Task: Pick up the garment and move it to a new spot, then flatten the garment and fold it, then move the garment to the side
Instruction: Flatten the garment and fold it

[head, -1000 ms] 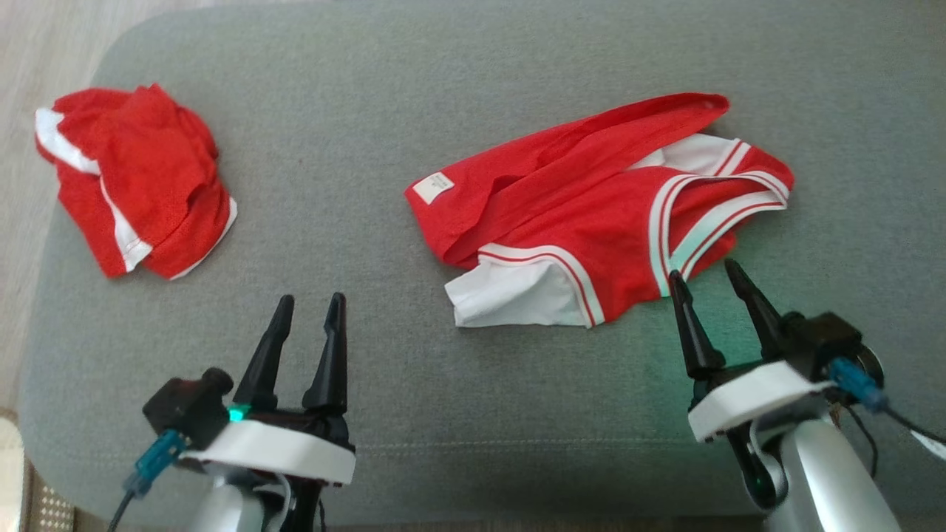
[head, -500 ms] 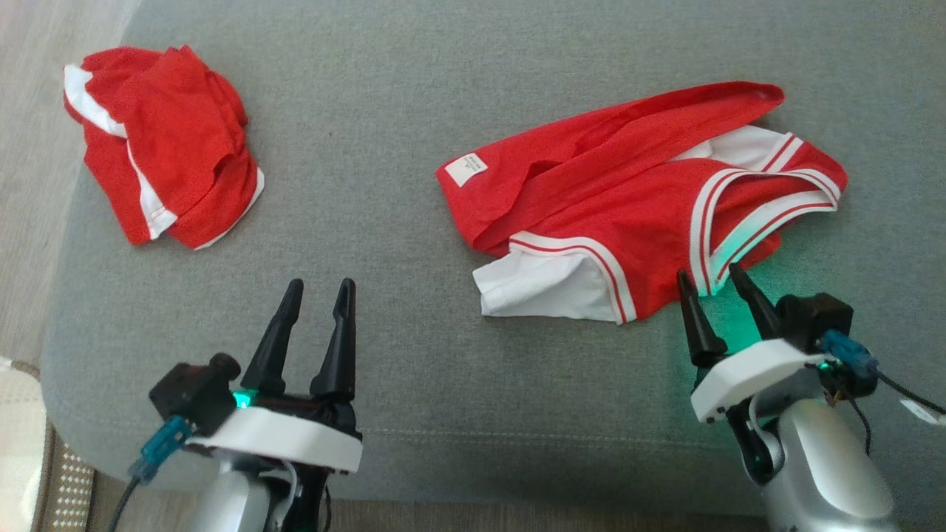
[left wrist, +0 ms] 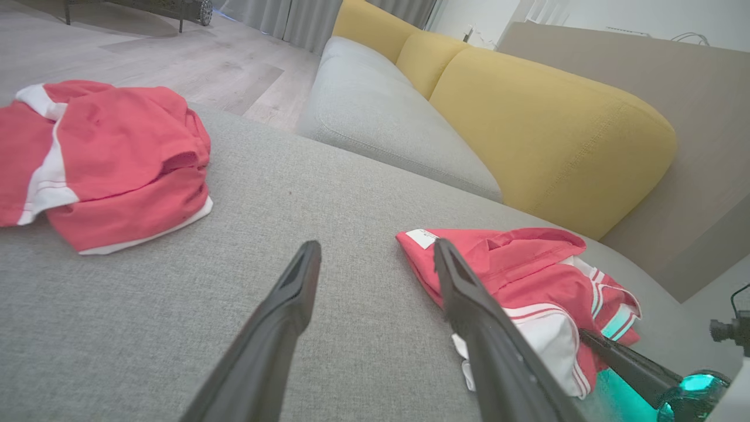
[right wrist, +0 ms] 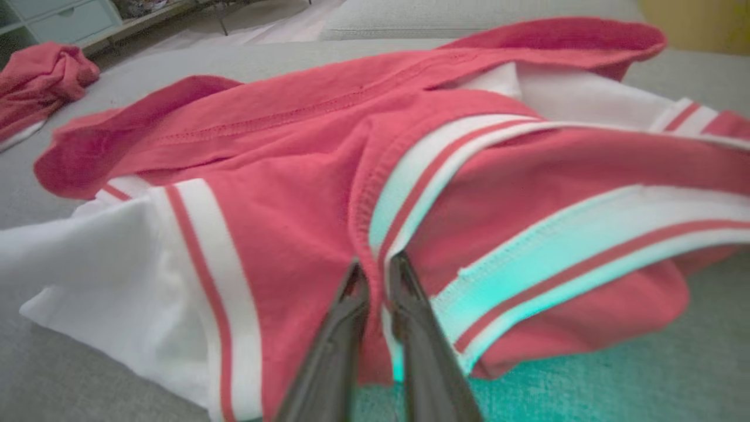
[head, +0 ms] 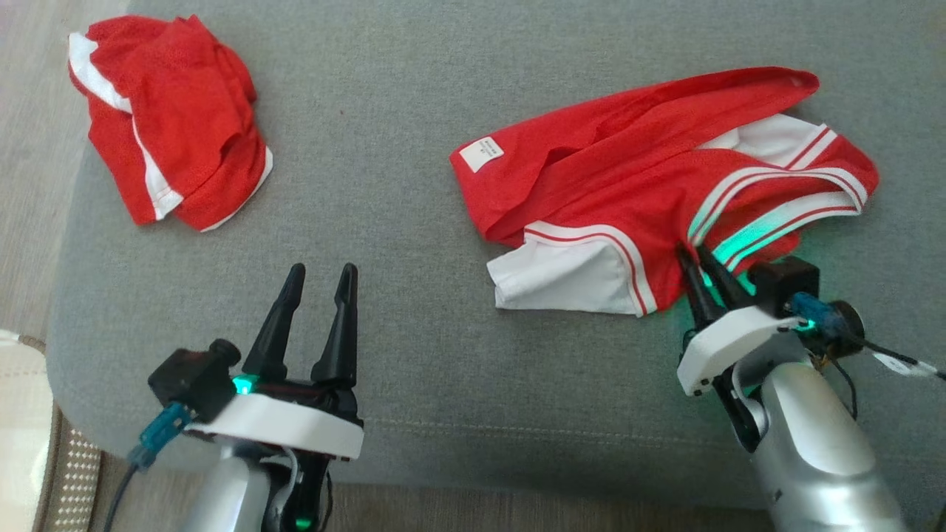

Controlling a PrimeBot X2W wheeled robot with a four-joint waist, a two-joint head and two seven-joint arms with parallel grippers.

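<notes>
- Well, the right gripper (head: pixel 701 255) pinches a fold of the garment (head: pixel 591 185) by its striped trim, fingers nearly together.
- The garment lies crumpled on the grey cushion (head: pixel 384 148), toward the right.
- The left gripper (head: pixel 321 272) hangs wide open, empty.
- Best to squeeze firmly, then lift slowly so the thin fold cannot slip.

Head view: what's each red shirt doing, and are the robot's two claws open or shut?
Red mesh garment with white striped trim, rumpled, lying on the grey fabric cushion, near edge pinched.
Second red-and-white garment, bunched in a heap, untouched.
Left gripper, open, empty, above the cushion.
Right gripper, shut on the striped garment's edge.
</notes>
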